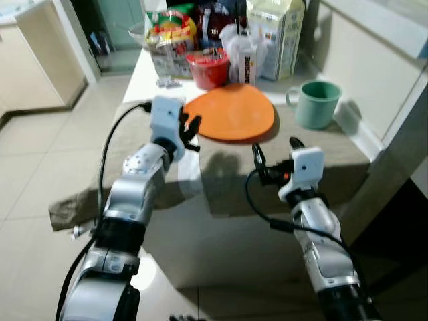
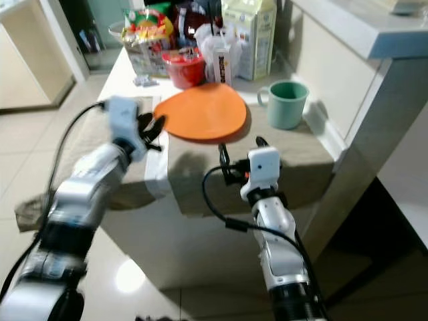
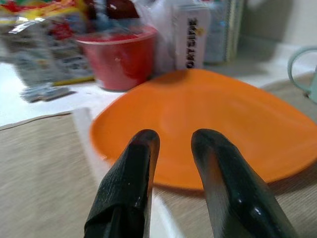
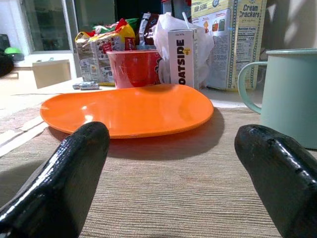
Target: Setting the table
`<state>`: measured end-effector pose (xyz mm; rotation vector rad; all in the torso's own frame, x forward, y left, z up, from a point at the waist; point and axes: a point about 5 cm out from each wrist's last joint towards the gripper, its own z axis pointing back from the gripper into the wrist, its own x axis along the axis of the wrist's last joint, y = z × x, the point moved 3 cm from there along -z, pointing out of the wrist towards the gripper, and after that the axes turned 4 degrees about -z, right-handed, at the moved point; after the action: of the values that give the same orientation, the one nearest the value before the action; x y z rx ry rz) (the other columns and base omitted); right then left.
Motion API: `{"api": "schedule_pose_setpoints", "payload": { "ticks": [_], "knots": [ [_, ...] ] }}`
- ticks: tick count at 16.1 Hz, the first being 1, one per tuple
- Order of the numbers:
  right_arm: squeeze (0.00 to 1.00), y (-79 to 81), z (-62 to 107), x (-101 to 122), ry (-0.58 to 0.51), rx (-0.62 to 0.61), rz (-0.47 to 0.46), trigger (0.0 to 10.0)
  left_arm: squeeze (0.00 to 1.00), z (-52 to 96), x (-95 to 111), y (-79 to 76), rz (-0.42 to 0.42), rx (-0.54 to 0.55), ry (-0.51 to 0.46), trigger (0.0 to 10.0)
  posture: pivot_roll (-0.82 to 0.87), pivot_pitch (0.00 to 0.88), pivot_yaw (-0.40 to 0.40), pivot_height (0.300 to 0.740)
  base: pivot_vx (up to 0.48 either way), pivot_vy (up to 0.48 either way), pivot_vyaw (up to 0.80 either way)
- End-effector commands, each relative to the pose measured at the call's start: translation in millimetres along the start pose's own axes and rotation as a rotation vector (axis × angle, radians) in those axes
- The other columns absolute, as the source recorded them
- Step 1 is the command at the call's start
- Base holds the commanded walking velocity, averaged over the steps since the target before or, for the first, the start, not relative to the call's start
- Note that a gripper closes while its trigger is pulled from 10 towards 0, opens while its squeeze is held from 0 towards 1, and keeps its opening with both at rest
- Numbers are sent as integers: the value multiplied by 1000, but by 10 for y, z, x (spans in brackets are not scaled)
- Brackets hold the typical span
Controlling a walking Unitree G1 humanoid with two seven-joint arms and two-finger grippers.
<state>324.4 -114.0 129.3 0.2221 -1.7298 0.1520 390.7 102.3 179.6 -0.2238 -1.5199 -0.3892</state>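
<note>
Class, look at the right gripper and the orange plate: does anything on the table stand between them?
Nothing visible does. The right gripper, fingers open, faces the plate across bare placemat. The mug stands off to the side, and the red cup and cartons sit behind the plate.

An orange plate [image 1: 231, 112], flat and rounded with a shallow rim, lies empty on the beige runner [image 1: 321, 150] covering the tabletop [image 1: 144, 70]. A pale green mug [image 1: 316, 103] stands upright on the same runner, beside the plate toward the robot's right but apart from it, its handle turned toward the plate. Behind the plate, near its far edge, stands a red cup [image 1: 208, 69].
</note>
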Motion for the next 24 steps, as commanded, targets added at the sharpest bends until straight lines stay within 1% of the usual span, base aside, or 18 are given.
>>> {"api": "schedule_pose_setpoints", "payload": {
  "ticks": [1,3,4,5,7,8,9,10,11,14,15,18,19,21,24],
  "knots": [
    [0,25,19,36,-13,1,2,10000,0,-91,1,16,-32,-33,23,10000,-185,0,134,740,0,0,0],
    [0,18,47,44,-16,-7,3,10000,0,-218,50,-23,-56,-69,29,10000,-212,0,142,740,0,0,0],
    [0,-7,77,46,-15,-17,9,10000,0,-296,63,-67,-68,-85,36,10000,-229,2,146,740,0,0,0],
    [0,-16,87,46,-14,-20,11,10000,0,-323,66,-82,-72,-89,39,10000,-229,2,146,740,0,0,0],
    [0,-58,133,51,-11,-35,20,10000,0,-401,30,-187,-88,-127,76,10000,-256,11,152,740,0,0,0],
    [0,-62,140,54,-11,-37,21,10000,0,-415,12,-204,-94,-136,90,10000,-258,12,152,740,0,0,0],
    [0,-79,158,64,-11,-41,25,10000,0,-452,-40,-234,-105,-141,145,10000,-271,17,153,740,0,0,0],
    [0,-99,176,71,-10,-46,32,10000,0,-483,-49,-281,-121,-159,182,10000,-275,18,153,740,0,0,0],
    [0,-109,187,74,-8,-49,35,10000,0,-504,-56,-305,-120,-165,209,10000,-279,20,156,740,0,0,0],
    [0,-115,217,83,-6,-54,39,10000,0,-517,-115,-342,-92,-172,285,10000,-290,23,163,740,0,0,0],
    [0,-117,228,80,-3,-56,41,10000,0,-504,-167,-348,-71,-179,326,10000,-291,21,163,740,0,0,0],
    [0,-116,237,72,4,-55,42,10000,0,-448,-300,-360,-37,-220,407,10000,-287,20,162,740,0,0,0],
    [0,-121,233,70,8,-51,43,10000,0,-418,-348,-366,-26,-251,444,10000,-287,20,162,740,0,0,0],
    [0,-119,225,64,10,-50,43,10000,0,-396,-357,-351,-24,-277,467,10000,-271,14,160,740,0,0,0],
    [0,-104,217,54,14,-45,41,10000,0,-389,-282,-314,-20,-306,470,10000,-258,10,156,740,0,0,0]
  ]
}}
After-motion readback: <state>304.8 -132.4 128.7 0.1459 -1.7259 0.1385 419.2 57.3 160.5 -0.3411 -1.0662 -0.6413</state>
